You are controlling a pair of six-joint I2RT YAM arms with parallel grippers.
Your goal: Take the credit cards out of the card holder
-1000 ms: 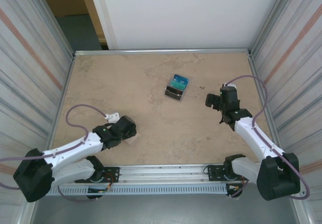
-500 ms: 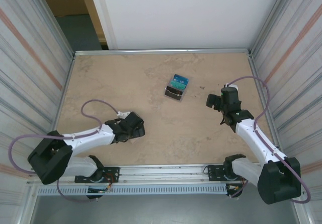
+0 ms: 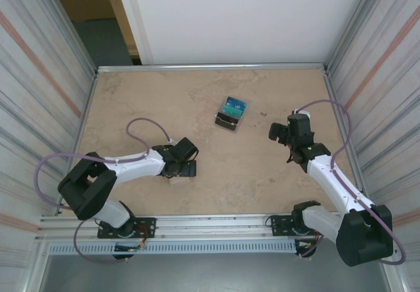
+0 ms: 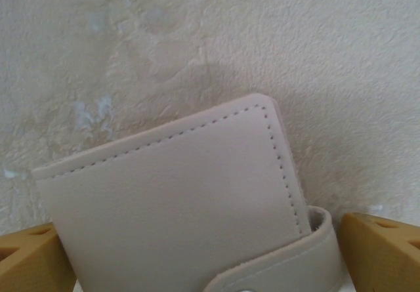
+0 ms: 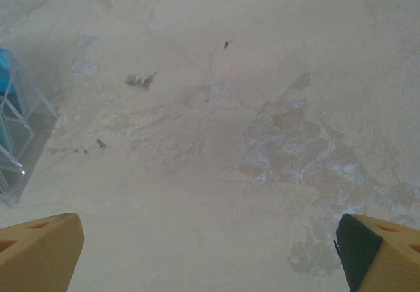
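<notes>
- The left pincer [image 3: 186, 167] stands with its jaws wide apart and nothing clamped, one tan finger [image 4: 384, 252] on either side of the small square beige stitched card holder [image 4: 170, 193]
- That card holder lies flat and folded shut, its short tab with a snap wrapped over the near edge
- It rests on the mottled beige stone-look tabletop [image 3: 144, 102], towards the near left
- The right pincer [image 3: 277, 133] also gapes wide, holding nothing, and hovers over bare tabletop on the right side
- The thin rectangular teal, blue and dark grey credit cards [image 3: 231, 113] sit in a clear plastic box near the middle, left of the right pincer and well apart from the card holder
</notes>
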